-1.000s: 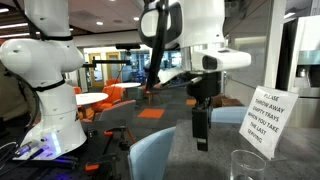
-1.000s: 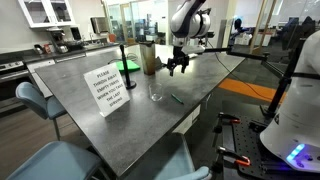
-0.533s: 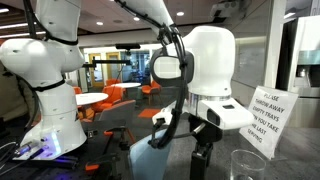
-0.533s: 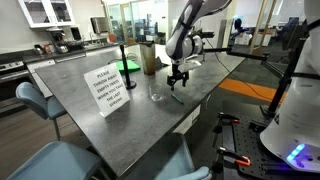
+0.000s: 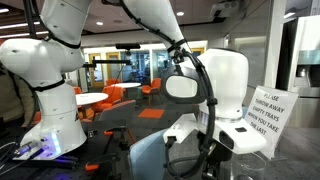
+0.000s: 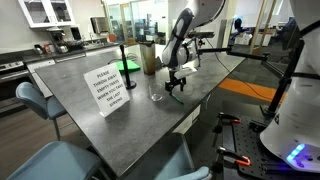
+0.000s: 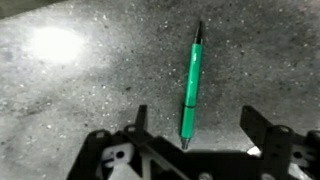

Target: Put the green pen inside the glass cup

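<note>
The green pen (image 7: pixel 190 85) lies flat on the speckled grey table (image 6: pixel 100 125). In the wrist view it runs from upper right down to a tip between my fingers. My gripper (image 7: pixel 200 128) is open and empty, hanging low right above the pen, with one dark finger (image 7: pixel 140 120) on each side of the tip. In an exterior view the gripper (image 6: pixel 175 84) hangs just above the tabletop, a little to the right of the clear glass cup (image 6: pixel 156 95), which stands upright. In the other exterior view my arm (image 5: pixel 215 90) fills the middle and hides the pen.
A white printed sign (image 6: pixel 108 88) stands left of the cup and also shows in an exterior view (image 5: pixel 265 118). A dark container (image 6: pixel 148 58) and a black stand (image 6: pixel 122 62) sit at the back of the table. My arm's white base (image 5: pixel 50 70) stands beside the table.
My arm has come down to low over the pen. The gripper has stayed open.
</note>
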`<state>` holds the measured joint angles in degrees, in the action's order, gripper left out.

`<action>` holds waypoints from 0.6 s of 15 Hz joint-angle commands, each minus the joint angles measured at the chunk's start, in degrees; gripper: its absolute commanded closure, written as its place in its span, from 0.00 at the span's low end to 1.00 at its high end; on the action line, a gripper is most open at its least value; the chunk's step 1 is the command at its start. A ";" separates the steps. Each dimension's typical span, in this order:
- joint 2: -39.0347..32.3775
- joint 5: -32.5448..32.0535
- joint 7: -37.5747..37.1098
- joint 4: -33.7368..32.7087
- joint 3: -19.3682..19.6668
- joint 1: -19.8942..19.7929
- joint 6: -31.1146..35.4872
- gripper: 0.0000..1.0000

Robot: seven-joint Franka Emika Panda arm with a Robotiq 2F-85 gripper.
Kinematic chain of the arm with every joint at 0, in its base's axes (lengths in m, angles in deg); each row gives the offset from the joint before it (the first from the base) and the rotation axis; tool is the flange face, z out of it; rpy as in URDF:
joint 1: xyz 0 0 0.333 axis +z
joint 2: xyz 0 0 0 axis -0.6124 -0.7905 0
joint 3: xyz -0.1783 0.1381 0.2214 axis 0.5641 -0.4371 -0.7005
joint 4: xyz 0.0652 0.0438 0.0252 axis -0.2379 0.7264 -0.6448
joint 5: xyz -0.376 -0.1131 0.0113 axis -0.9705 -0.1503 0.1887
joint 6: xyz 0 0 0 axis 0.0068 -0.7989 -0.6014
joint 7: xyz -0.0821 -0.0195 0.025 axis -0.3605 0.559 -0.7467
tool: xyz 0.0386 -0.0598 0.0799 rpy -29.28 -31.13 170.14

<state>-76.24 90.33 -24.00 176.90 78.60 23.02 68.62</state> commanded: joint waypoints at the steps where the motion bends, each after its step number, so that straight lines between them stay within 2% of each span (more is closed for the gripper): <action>1: -2.84 -1.10 -2.88 -2.83 -0.80 -0.46 0.45 0.00; 2: -3.41 -0.94 -3.11 -3.41 -0.98 -0.59 0.22 0.03; 3: -3.92 -0.78 -3.31 -3.93 -1.15 -0.73 0.18 0.17; 6: -5.14 -0.79 -3.48 -5.01 -1.11 -0.92 0.07 0.37; 7: -5.38 -0.83 -3.61 -5.19 -1.05 -0.99 -0.02 0.40; 8: -5.52 -0.89 -3.68 -5.23 -1.01 -1.07 0.12 0.51; 9: -5.61 -0.94 -3.60 -5.25 -0.98 -1.18 0.22 0.65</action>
<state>-81.43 90.27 -25.94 172.33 78.15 22.67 68.62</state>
